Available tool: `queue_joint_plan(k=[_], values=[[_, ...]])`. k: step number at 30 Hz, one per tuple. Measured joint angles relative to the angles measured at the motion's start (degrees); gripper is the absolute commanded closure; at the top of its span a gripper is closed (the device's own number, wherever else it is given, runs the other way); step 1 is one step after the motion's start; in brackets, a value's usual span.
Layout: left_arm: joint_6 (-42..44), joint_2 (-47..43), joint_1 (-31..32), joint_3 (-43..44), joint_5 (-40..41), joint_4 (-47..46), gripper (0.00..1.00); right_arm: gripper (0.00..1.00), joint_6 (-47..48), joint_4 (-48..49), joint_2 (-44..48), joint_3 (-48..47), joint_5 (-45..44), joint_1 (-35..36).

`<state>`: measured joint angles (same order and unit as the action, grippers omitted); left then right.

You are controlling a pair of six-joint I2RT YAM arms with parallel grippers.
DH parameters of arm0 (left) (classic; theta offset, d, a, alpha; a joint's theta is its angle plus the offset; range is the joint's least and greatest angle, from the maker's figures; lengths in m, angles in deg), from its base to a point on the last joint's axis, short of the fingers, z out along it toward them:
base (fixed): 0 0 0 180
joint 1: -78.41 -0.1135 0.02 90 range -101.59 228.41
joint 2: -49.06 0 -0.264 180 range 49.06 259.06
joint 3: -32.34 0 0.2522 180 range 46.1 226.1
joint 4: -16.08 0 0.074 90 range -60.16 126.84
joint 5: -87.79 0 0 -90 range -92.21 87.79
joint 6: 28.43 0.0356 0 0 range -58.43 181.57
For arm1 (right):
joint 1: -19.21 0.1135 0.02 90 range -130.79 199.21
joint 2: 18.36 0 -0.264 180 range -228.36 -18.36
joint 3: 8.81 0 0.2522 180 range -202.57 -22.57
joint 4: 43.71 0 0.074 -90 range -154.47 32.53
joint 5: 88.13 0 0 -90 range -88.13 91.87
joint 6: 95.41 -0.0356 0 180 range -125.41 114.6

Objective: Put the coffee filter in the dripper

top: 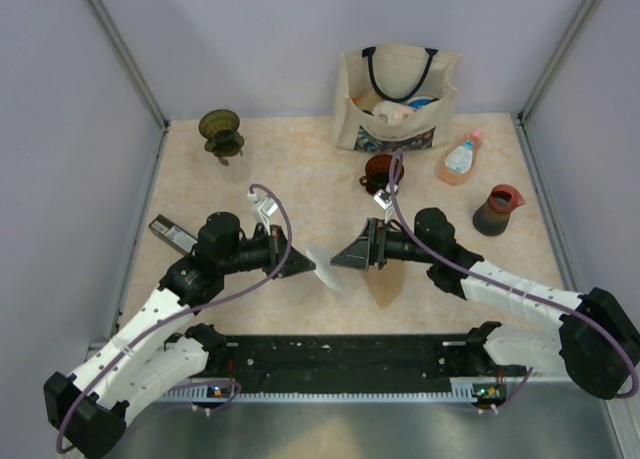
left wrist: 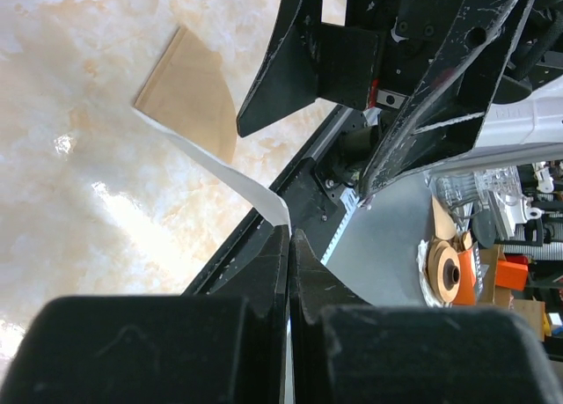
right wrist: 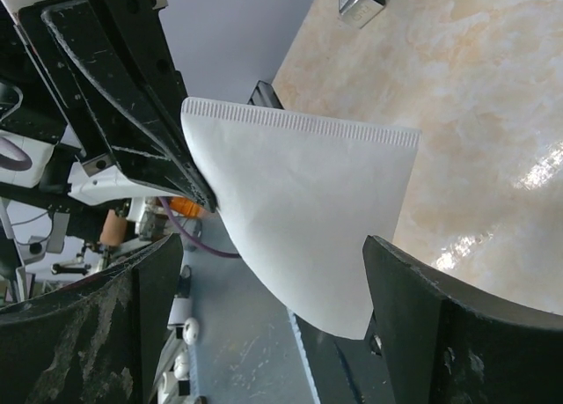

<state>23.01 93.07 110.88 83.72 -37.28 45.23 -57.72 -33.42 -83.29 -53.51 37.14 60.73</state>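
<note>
Top external view: the shut left gripper pinches a white cone-shaped paper coffee filter above mid-table. The right gripper, spread wide, faces it and should close squarely on the filter's free edge.

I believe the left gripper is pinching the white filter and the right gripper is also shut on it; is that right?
The left gripper does pinch the white filter, but the right gripper stands open, jaws wide apart, as the right wrist view shows.
</note>
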Motion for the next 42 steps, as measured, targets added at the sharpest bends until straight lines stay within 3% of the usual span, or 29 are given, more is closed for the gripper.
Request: queue_joint_plan(k=[5,12,17,22,31,42], values=[[-0.07,0.02,0.00,0.15,0.22,0.13,1.00,0.16,4.04,-2.80,0.07,-0.44,-0.50,0.17],[-1.29,0.61,0.04,3.13,3.02,2.69,1.00,0.15,25.40,-19.19,8.41,-1.86,-10.54,6.14],[-2.99,1.14,0.07,5.27,6.12,6.25,1.00,0.15,36.00,-21.33,14.69,-1.33,-17.14,8.33],[-5.35,2.05,0.11,6.38,8.13,8.74,1.00,0.16,44.15,-21.05,14.27,-0.44,-25.16,15.87],[-8.09,3.04,0.15,7.15,9.16,11.32,1.00,0.17,52.72,-20.57,8.33,-0.46,-42.93,21.35],[-9.60,3.54,0.15,8.13,9.55,12.83,1.00,0.18,55.43,-19.58,5.64,-0.59,-44.41,22.71]])
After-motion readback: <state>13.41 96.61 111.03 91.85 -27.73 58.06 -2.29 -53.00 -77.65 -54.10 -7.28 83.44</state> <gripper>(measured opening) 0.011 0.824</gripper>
